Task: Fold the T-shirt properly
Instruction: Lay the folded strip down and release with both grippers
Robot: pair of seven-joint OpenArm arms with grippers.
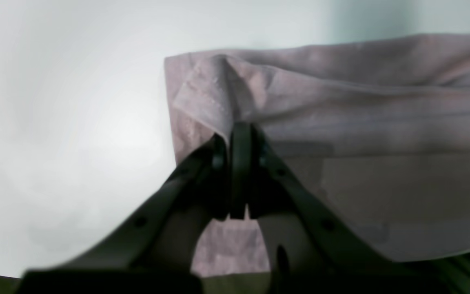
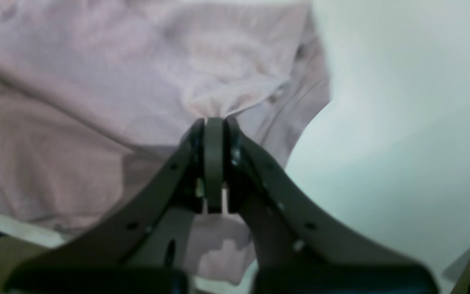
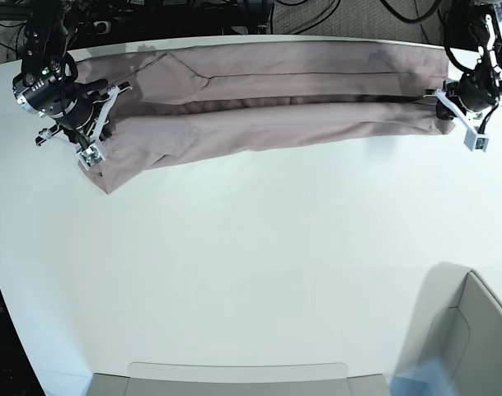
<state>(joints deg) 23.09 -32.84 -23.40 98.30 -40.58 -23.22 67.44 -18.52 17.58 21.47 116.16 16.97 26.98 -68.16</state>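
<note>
The mauve-pink T-shirt [image 3: 275,99] lies stretched in a long band across the far side of the white table [image 3: 275,272], with its long sides folded inward. My left gripper [image 3: 443,106] is shut on the shirt's end at the right of the base view. In the left wrist view, the gripper [image 1: 241,126] pinches a bunched corner of cloth [image 1: 361,122]. My right gripper [image 3: 100,124] is shut on the shirt's other end at the left. In the right wrist view, it [image 2: 214,120] pinches a gathered fold [image 2: 96,81]. The collar and label are hidden.
A grey bin [image 3: 473,338] stands at the near right corner. A grey strip [image 3: 234,379] runs along the front edge. Dark cables and equipment [image 3: 259,12] lie behind the table's far edge.
</note>
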